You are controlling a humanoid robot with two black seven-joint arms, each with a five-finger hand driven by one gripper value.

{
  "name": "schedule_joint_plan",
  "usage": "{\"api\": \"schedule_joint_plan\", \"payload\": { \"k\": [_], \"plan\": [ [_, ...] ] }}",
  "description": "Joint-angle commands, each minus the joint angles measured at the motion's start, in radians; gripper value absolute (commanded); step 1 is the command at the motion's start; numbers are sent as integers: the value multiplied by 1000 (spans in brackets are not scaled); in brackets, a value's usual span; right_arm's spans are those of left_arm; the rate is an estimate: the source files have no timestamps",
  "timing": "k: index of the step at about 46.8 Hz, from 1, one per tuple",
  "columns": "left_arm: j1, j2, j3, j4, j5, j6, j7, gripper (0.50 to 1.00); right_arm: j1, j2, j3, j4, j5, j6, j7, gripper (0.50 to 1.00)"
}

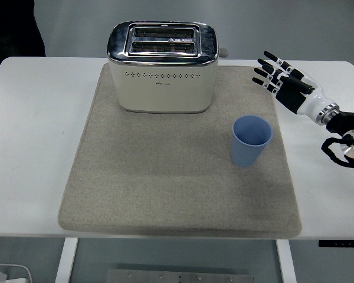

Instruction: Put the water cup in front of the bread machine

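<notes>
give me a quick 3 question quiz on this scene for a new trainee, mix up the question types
1. True or false: the right hand is grasping the blue cup.
2. Multiple choice: where does the blue cup stand? A) on the bare white table left of the mat B) on the grey mat, to the right of and nearer than the toaster C) on top of the toaster
3. Short answer: is the cup upright or lying on its side?

Key
1. False. The hand is open with fingers spread, apart from the cup, beyond and to the right of it.
2. B
3. Upright, with its open mouth facing up.
</notes>
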Motion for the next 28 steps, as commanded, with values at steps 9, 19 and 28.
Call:
{"api": "schedule_joint_plan", "payload": {
  "k": [9, 19, 28],
  "plan": [
    [0, 0, 0, 0, 0, 0, 0, 1000, -34, -84, 0, 6, -1, 91, 2, 926],
    [0, 0, 0, -1, 1, 0, 0, 1000, -85, -173, 0, 33, -1, 169, 6, 926],
    [-1, 0, 0, 0, 0, 0, 0, 1000, -141, -260, 3, 69, -7, 234, 25, 926]
  ]
}}
